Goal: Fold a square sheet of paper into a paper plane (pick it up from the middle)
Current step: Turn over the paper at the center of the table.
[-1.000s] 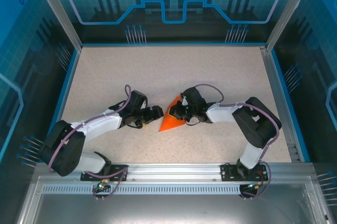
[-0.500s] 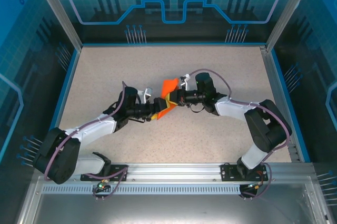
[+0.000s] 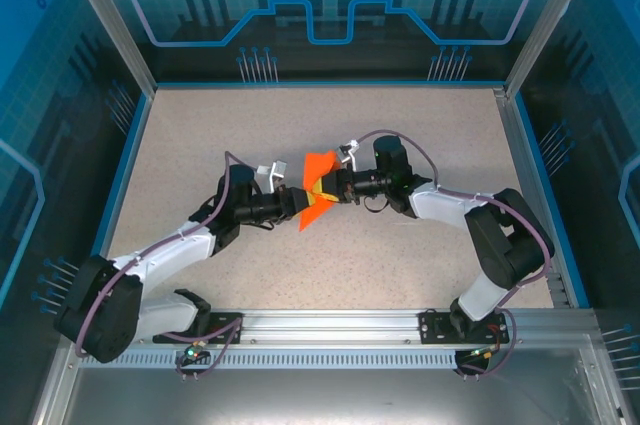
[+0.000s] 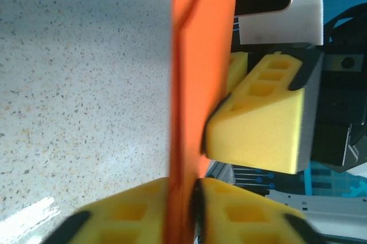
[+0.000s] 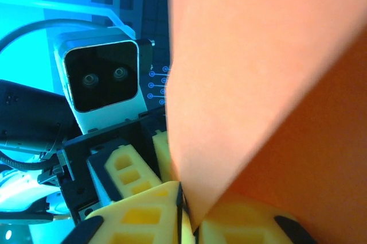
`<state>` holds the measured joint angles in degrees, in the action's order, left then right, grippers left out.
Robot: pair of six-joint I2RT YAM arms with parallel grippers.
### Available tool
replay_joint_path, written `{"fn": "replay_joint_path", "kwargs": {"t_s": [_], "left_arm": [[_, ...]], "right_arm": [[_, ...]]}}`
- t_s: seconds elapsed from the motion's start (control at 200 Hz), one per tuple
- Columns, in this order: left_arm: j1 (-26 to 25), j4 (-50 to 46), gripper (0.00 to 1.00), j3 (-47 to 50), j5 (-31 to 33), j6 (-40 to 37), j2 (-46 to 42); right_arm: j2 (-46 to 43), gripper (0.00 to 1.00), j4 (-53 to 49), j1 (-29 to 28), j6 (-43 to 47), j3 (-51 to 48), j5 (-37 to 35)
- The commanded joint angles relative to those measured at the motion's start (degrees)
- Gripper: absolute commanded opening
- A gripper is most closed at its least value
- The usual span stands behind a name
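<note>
Folded bright orange paper sheet [image 3: 320,165] held aloft, long axis far-to-near, pointed end at the near side, left gripper [image 3: 298,207] and right gripper [image 3: 328,188] both clamped on it

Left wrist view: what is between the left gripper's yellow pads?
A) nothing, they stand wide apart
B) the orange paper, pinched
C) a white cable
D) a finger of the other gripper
B: the left gripper has its yellow pads closed together on the orange paper, which runs straight up out of the pinch, clear of the speckled table.
</note>
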<state>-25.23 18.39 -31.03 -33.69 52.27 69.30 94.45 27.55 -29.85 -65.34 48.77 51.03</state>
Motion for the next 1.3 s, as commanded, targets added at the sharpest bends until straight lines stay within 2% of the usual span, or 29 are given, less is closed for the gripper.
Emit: {"fn": "replay_joint_path", "kwargs": {"t_s": [0.0, 0.125, 0.17, 0.305, 0.41, 0.53, 0.59, 0.685, 0.8, 0.98, 1.11, 1.165, 1.295], "left_arm": [[0.45, -2.78, 0.10, -1.09, 0.77, -2.01, -0.57], [0.45, -7.97, 0.05, -2.79, 2.54, -4.38, -0.65], [0.45, -11.46, 0.04, -3.98, 3.82, -5.94, -0.65], [0.29, -25.53, 0.04, -9.31, 12.20, -11.89, -0.28], [-1.46, -39.88, 0.05, -15.78, 24.02, -16.62, 1.48], [-7.09, -55.30, 0.06, -25.37, 44.58, -19.39, 5.99], [-9.59, -61.36, 0.06, -29.17, 52.86, -19.10, 9.62], [-12.52, -68.49, 0.06, -34.69, 63.52, -17.47, 15.16], [-14.64, -75.99, 0.06, -40.66, 72.01, -14.68, 22.56], [-17.18, -83.30, 0.08, -48.14, 78.14, -11.29, 34.75], [-17.76, -82.29, 0.11, -51.15, 75.61, -11.06, 40.90], [-17.80, -79.77, 0.17, -51.24, 72.69, -11.76, 41.35], [-17.37, -72.63, 0.46, -50.23, 64.53, -13.85, 38.97]], "right_arm": [[-0.24, 0.26, -2.17, 0.92, 1.08, 1.24, 0.99], [-3.48, 0.45, -11.56, 2.01, 6.91, 3.72, -2.42], [-5.16, 0.51, -18.23, 2.61, 9.97, 4.14, -4.68], [-10.77, 0.69, -32.11, 3.57, 18.35, 4.71, -14.57], [-14.35, 0.80, -40.48, 3.59, 22.75, 4.41, -23.85], [-17.78, 0.87, -45.56, 3.57, 24.67, 2.72, -32.56], [-19.23, 0.89, -47.68, 3.58, 24.91, 1.96, -36.81], [-21.32, 0.90, -49.55, 3.65, 24.90, -0.13, -41.59], [-23.39, 0.91, -51.25, 3.92, 24.38, -1.64, -45.58], [-25.62, 0.91, -52.23, 4.69, 23.44, -3.87, -47.55], [-26.73, 0.91, -53.46, 5.16, 23.09, -4.73, -48.52], [-27.24, 0.91, -53.78, 5.29, 23.19, -4.99, -48.56], [-27.67, 0.92, -54.69, 5.32, 23.68, -5.16, -49.37]]}}
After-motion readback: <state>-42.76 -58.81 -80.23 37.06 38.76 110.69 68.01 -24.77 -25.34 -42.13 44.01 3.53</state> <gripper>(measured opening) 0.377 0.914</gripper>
